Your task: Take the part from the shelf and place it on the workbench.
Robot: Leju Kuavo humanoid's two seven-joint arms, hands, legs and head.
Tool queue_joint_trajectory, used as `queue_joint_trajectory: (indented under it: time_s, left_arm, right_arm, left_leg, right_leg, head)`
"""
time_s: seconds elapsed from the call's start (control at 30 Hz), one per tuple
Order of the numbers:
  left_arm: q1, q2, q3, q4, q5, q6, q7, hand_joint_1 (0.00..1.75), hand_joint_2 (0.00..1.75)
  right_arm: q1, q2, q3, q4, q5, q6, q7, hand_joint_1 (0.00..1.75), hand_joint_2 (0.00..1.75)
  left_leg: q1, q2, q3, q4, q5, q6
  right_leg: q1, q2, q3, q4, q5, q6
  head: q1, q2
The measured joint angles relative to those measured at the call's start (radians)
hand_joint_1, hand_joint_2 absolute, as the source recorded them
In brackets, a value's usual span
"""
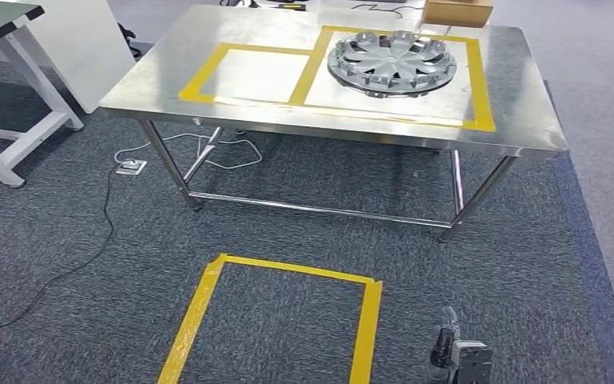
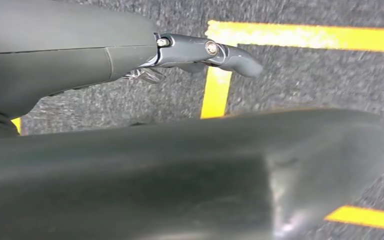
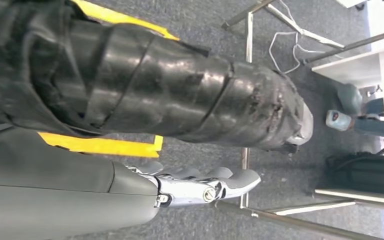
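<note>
Ribbed right hand [image 3: 200,185]; spoked part [image 1: 392,62] on steel workbench [image 1: 528,120].

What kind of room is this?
Probably a workshop or robot test lab: a shiny steel workbench holding a silver wheel cover, and yellow tape squares marking the grey carpet.

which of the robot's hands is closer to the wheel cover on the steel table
Probably the right, though neither is close. The right hand hangs low over the carpet, well short of the wheel cover on the steel table. The left hand also hangs over the floor tape.
</note>
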Motion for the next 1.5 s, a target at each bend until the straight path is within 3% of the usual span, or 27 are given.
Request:
queue_joint_trajectory:
  time_s: [0.03, 0.1, 0.13, 0.2, 0.23, 0.3, 0.37, 0.4, 0.47, 0.53, 0.6, 0.67, 0.73, 0.77, 0.87, 0.93, 1.0, 1.03, 1.07, 1.13, 1.2, 1.27, 1.3, 1.33, 1.4, 1.43, 1.5]
  left_arm:
    - [0.000, 0.004, 0.000, -0.001, 0.000, -0.005, 0.000, 0.00, 0.00]
    - [0.000, 0.008, 0.001, -0.004, 0.001, -0.008, 0.000, 0.00, 0.00]
    - [0.000, 0.008, 0.002, -0.004, 0.003, -0.005, 0.000, 0.00, 0.00]
    - [-0.003, 0.003, 0.004, -0.005, 0.009, 0.007, -0.002, 0.00, 0.00]
    - [-0.003, 0.000, 0.005, -0.005, 0.011, 0.013, -0.003, 0.00, 0.00]
    - [-0.004, -0.007, 0.007, -0.005, 0.011, 0.019, -0.004, 0.00, 0.00]
    - [-0.004, -0.007, 0.007, -0.005, 0.005, 0.016, -0.003, 0.00, 0.00]
    - [-0.004, -0.004, 0.007, -0.005, 0.002, 0.012, -0.001, 0.00, 0.00]
    - [0.000, 0.004, 0.007, -0.005, -0.001, 0.001, 0.001, 0.00, 0.00]
    - [0.002, 0.011, 0.007, -0.005, -0.003, -0.005, 0.002, 0.00, 0.00]
    - [0.001, 0.016, 0.007, -0.005, -0.004, -0.006, 0.002, 0.00, 0.00]
    - [0.000, 0.018, 0.007, -0.006, -0.005, -0.006, 0.002, 0.00, 0.00]
    - [-0.001, 0.020, 0.007, -0.006, -0.006, -0.006, 0.002, 0.00, 0.00]
    - [-0.001, 0.021, 0.007, -0.006, -0.006, -0.006, 0.002, 0.00, 0.00]
    - [-0.001, 0.021, 0.007, -0.007, -0.008, -0.007, 0.002, 0.00, 0.00]
    - [-0.002, 0.021, 0.007, -0.007, -0.008, -0.009, 0.002, 0.00, 0.00]
    - [-0.001, 0.022, 0.007, -0.007, -0.008, -0.011, 0.002, 0.00, 0.00]
    - [0.000, 0.022, 0.007, -0.007, -0.008, -0.012, 0.002, 0.00, 0.00]
    - [0.000, 0.023, 0.007, -0.007, -0.008, -0.012, 0.002, 0.00, 0.00]
    - [-0.001, 0.024, 0.007, -0.008, -0.008, -0.013, 0.002, 0.00, 0.00]
    - [-0.002, 0.024, 0.007, -0.008, -0.008, -0.013, 0.002, 0.00, 0.00]
    - [-0.003, 0.023, 0.007, -0.008, -0.009, -0.013, 0.002, 0.00, 0.00]
    - [-0.005, 0.023, 0.007, -0.008, -0.010, -0.013, 0.002, 0.00, 0.00]
    - [-0.005, 0.023, 0.007, -0.008, -0.010, -0.013, 0.002, 0.00, 0.00]
    - [-0.005, 0.024, 0.007, -0.008, -0.011, -0.014, 0.002, 0.00, 0.00]
    - [-0.004, 0.025, 0.007, -0.008, -0.011, -0.014, 0.001, 0.00, 0.00]
    - [0.001, 0.027, 0.007, -0.008, -0.011, -0.015, 0.001, 0.00, 0.00]
  right_arm:
    - [-0.001, -0.001, 0.005, 0.001, 0.000, -0.003, 0.000, 0.00, 0.00]
    - [-0.002, -0.002, 0.012, 0.004, -0.002, -0.006, 0.000, 0.00, 0.00]
    - [-0.003, -0.002, 0.015, 0.006, -0.004, -0.007, 0.000, 0.00, 0.00]
    - [-0.005, -0.003, 0.020, 0.007, -0.008, -0.007, 0.000, 0.00, 0.00]
    - [-0.007, -0.003, 0.022, 0.007, -0.010, -0.008, 0.000, 0.00, 0.00]
    - [-0.010, -0.004, 0.025, 0.007, -0.011, -0.009, 0.000, 0.00, 0.00]
    - [-0.011, -0.005, 0.028, 0.009, -0.012, -0.012, 0.000, 0.00, 0.00]
    - [-0.012, -0.005, 0.030, 0.010, -0.013, -0.013, 0.000, 0.00, 0.00]
    - [-0.014, -0.005, 0.036, 0.011, -0.016, -0.015, 0.000, 0.00, 0.00]
    - [-0.015, -0.005, 0.040, 0.013, -0.017, -0.017, 0.000, 0.00, 0.00]
    - [-0.015, -0.005, 0.041, 0.014, -0.018, -0.018, 0.000, 0.00, 0.00]
    - [-0.015, -0.005, 0.043, 0.016, -0.019, -0.020, 0.000, 0.00, 0.00]
    - [-0.017, -0.005, 0.047, 0.016, -0.020, -0.022, 0.000, 0.00, 0.00]
    - [-0.017, -0.005, 0.048, 0.016, -0.020, -0.023, 0.000, 0.00, 0.00]
    - [-0.017, -0.007, 0.049, 0.018, -0.021, -0.024, -0.001, 0.00, 0.00]
    - [-0.016, -0.008, 0.049, 0.019, -0.022, -0.025, 0.000, 0.00, 0.00]
    - [-0.017, -0.009, 0.050, 0.020, -0.022, -0.026, 0.000, 0.00, 0.00]
    - [-0.017, -0.009, 0.050, 0.020, -0.022, -0.026, 0.000, 0.00, 0.00]
    - [-0.017, -0.009, 0.050, 0.021, -0.023, -0.026, 0.000, 0.00, 0.00]
    - [-0.017, -0.009, 0.050, 0.023, -0.023, -0.026, 0.000, 0.00, 0.00]
    - [-0.018, -0.009, 0.050, 0.023, -0.024, -0.026, 0.000, 0.00, 0.00]
    - [-0.024, -0.009, 0.053, 0.023, -0.025, -0.027, 0.000, 0.00, 0.00]
    - [-0.027, -0.009, 0.054, 0.024, -0.026, -0.027, -0.001, 0.00, 0.00]
    - [-0.029, -0.010, 0.055, 0.024, -0.026, -0.027, 0.000, 0.00, 0.00]
    - [-0.028, -0.010, 0.056, 0.026, -0.027, -0.029, 0.000, 0.00, 0.00]
    - [-0.027, -0.010, 0.056, 0.027, -0.028, -0.031, 0.000, 0.00, 0.00]
    - [-0.028, -0.010, 0.058, 0.028, -0.029, -0.032, 0.000, 0.00, 0.00]
  left_leg:
    - [-0.001, 0.007, -0.012, 0.003, 0.007, 0.001]
    - [-0.002, 0.021, -0.036, 0.010, 0.022, 0.000]
    - [-0.002, 0.027, -0.048, 0.013, 0.029, -0.002]
    - [-0.004, 0.036, -0.067, 0.021, 0.042, -0.009]
    - [-0.005, 0.039, -0.073, 0.024, 0.049, -0.014]
    - [-0.006, 0.050, -0.079, 0.025, 0.066, -0.025]
    - [-0.002, 0.051, -0.083, 0.025, 0.071, -0.038]
    - [-0.001, 0.041, -0.088, 0.037, 0.049, -0.045]
    - [0.003, 0.011, -0.106, 0.119, -0.048, -0.057]
    - [0.004, -0.002, -0.125, 0.250, -0.135, -0.061]
    - [0.004, -0.004, -0.111, 0.309, -0.129, -0.061]
    - [0.005, -0.015, -0.036, 0.229, -0.072, -0.057]
    - [0.005, -0.044, 0.063, 0.081, -0.067, -0.048]
    - [0.004, -0.056, 0.092, 0.030, -0.077, -0.044]
    - [0.000, -0.044, 0.087, -0.001, -0.070, -0.027]
    - [0.003, -0.022, 0.060, -0.005, -0.044, -0.011]
    - [0.004, -0.002, 0.026, -0.006, -0.017, -0.002]
    - [0.004, 0.009, 0.008, -0.005, -0.003, -0.001]
    - [0.004, 0.020, -0.010, -0.003, 0.011, -0.002]
    - [0.004, 0.040, -0.048, 0.002, 0.037, -0.007]
    - [0.005, 0.057, -0.081, 0.011, 0.059, -0.015]
    - [0.004, 0.068, -0.097, 0.019, 0.079, -0.027]
    - [0.004, 0.074, -0.100, 0.020, 0.091, -0.033]
    - [0.006, 0.081, -0.101, 0.018, 0.104, -0.040]
    - [0.011, 0.075, -0.108, 0.017, 0.105, -0.054]
    - [0.013, 0.058, -0.114, 0.036, 0.073, -0.060]
    - [0.015, 0.014, -0.132, 0.133, -0.042, -0.068]
  right_leg:
    - [-0.001, -0.001, -0.012, 0.060, -0.025, 0.003]
    - [-0.001, -0.003, 0.007, 0.090, -0.007, 0.005]
    - [-0.001, -0.007, 0.044, 0.049, 0.026, 0.005]
    - [0.001, -0.030, 0.148, -0.100, 0.070, 0.000]
    - [0.003, -0.041, 0.193, -0.171, 0.070, -0.004]
    - [0.009, -0.048, 0.225, -0.240, 0.059, -0.015]
    - [0.009, -0.038, 0.209, -0.245, 0.074, -0.031]
    - [0.007, -0.035, 0.199, -0.246, 0.085, -0.040]
    - [0.004, -0.026, 0.172, -0.246, 0.110, -0.056]
    - [0.005, -0.015, 0.143, -0.239, 0.135, -0.061]
    - [0.005, -0.003, 0.106, -0.225, 0.158, -0.058]
    - [0.004, 0.012, 0.063, -0.205, 0.176, -0.052]
    - [0.004, 0.027, 0.030, -0.187, 0.192, -0.042]
    - [0.004, 0.033, 0.021, -0.182, 0.201, -0.036]
    - [0.002, 0.049, 0.006, -0.185, 0.228, -0.021]
    - [0.001, 0.036, -0.016, -0.151, 0.176, -0.012]
    - [-0.001, 0.009, -0.043, -0.047, 0.064, -0.004]
    - [-0.003, 0.002, -0.052, 0.019, 0.022, 0.001]
    - [-0.005, -0.001, -0.052, 0.074, 0.009, 0.005]
    - [-0.008, -0.005, -0.015, 0.108, 0.057, 0.011]
    - [-0.011, -0.026, 0.089, 0.005, 0.103, 0.013]
    - [-0.008, -0.053, 0.214, -0.168, 0.071, 0.006]
    - [-0.005, -0.059, 0.249, -0.227, 0.050, -0.001]
    - [-0.002, -0.056, 0.258, -0.256, 0.042, -0.010]
    - [-0.002, -0.045, 0.235, -0.256, 0.059, -0.028]
    - [-0.003, -0.040, 0.220, -0.255, 0.073, -0.038]
    - [-0.002, -0.027, 0.185, -0.254, 0.104, -0.052]
  head:
    - [0.001, 0.000]
    - [0.001, 0.000]
    - [0.001, 0.000]
    - [0.002, 0.000]
    - [0.002, 0.000]
    - [0.004, 0.000]
    - [0.005, 0.000]
    - [0.004, 0.000]
    - [0.000, 0.000]
    - [-0.004, 0.000]
    - [-0.004, 0.000]
    - [-0.004, 0.000]
    - [-0.004, 0.000]
    - [-0.003, 0.000]
    - [-0.004, 0.000]
    - [0.002, 0.000]
    - [0.009, 0.000]
    - [0.012, 0.000]
    - [0.012, 0.000]
    - [0.013, 0.000]
    - [0.013, 0.000]
    - [0.012, 0.000]
    - [0.013, 0.000]
    - [0.013, 0.000]
    - [0.013, 0.000]
    - [0.012, 0.000]
    - [0.006, 0.000]
